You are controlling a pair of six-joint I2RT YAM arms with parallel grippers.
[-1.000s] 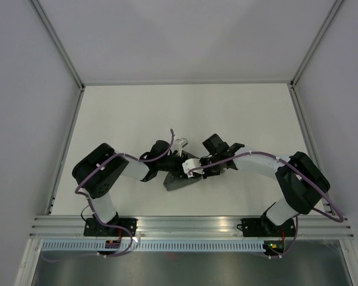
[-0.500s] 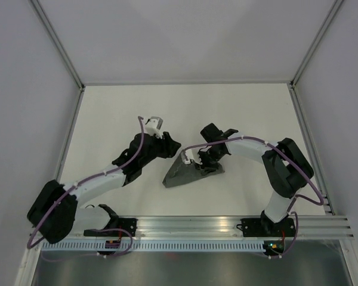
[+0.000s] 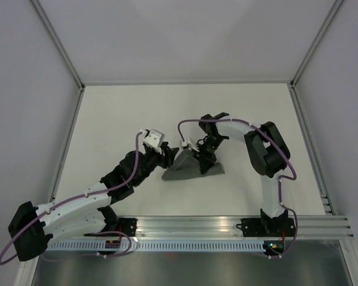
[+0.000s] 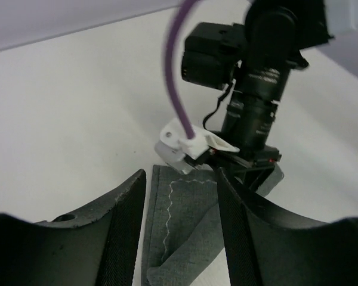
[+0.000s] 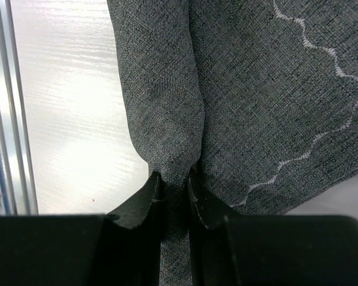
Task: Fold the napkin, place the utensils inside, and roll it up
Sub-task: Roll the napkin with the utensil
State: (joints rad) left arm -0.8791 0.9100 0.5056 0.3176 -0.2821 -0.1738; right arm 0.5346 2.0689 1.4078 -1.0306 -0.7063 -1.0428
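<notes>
From above, the napkin (image 3: 194, 170) lies as a rumpled dark grey wedge on the bench (image 3: 125, 113), just ahead of the two bases and slightly right of centre. Half a second ago the left arm (image 3: 83, 202) was swung clear of the cloth. Now it is raised high over the bench, with the left gripper (image 3: 167, 159) clear of the wedge's left end. The right arm (image 3: 259, 143) now stands more upright, and the right gripper (image 3: 197, 156) sits on the raised upper edge of the cloth. The wedge has barely changed outline. No utensils show anywhere.

In the left wrist view, the left jaws are spread wide and grasp nothing. A hemmed corner of the napkin (image 4: 185, 220) with its wavy stitched line (image 4: 167, 220) lies between and beyond them. The right gripper (image 4: 247, 170) stands upright at the far side of that corner.

In the right wrist view, the right jaws are clenched on a pinched ridge of the napkin (image 5: 167, 107), which hangs in a narrow fold from the tips. More cloth spreads flat to the right.

My judgement is that the fold is still being set up. One side is pinned and the left gripper is raised clear of the cloth, so the utensil and rolling steps remain ahead.
</notes>
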